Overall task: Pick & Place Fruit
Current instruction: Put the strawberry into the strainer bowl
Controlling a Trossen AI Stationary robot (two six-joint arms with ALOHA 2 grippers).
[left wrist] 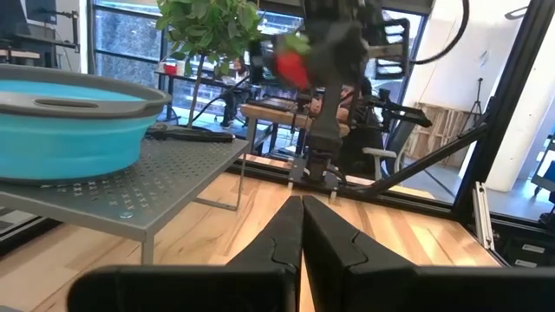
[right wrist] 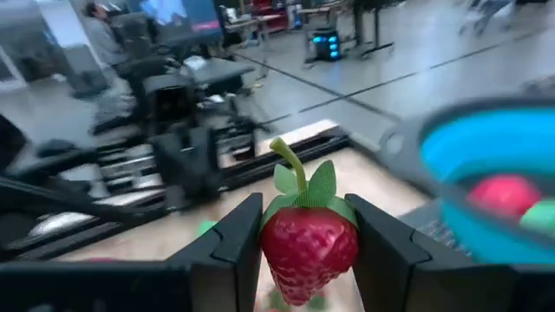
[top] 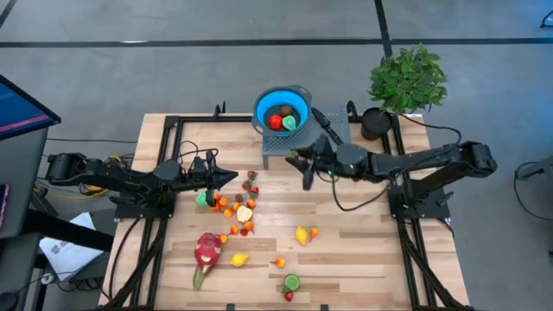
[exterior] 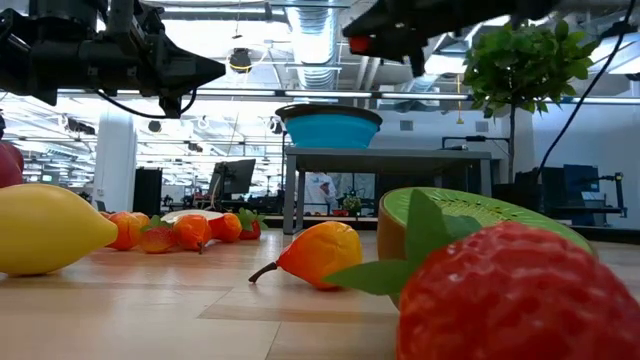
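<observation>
Your right claw [right wrist: 303,238] pinches the strawberry [right wrist: 309,245] short of the blue bowl [top: 282,110] ahead of it, so letting go now drops it beside the stand [top: 298,147].

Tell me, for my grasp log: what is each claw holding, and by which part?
Right claw grips a strawberry by its red sides, stem up. Left claw is shut, holding nothing.

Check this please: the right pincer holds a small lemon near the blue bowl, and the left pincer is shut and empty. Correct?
Not quite. The right pincer holds a strawberry, not a lemon, as the right wrist view shows. The blue bowl is near, and the left pincer is shut and empty.
</observation>
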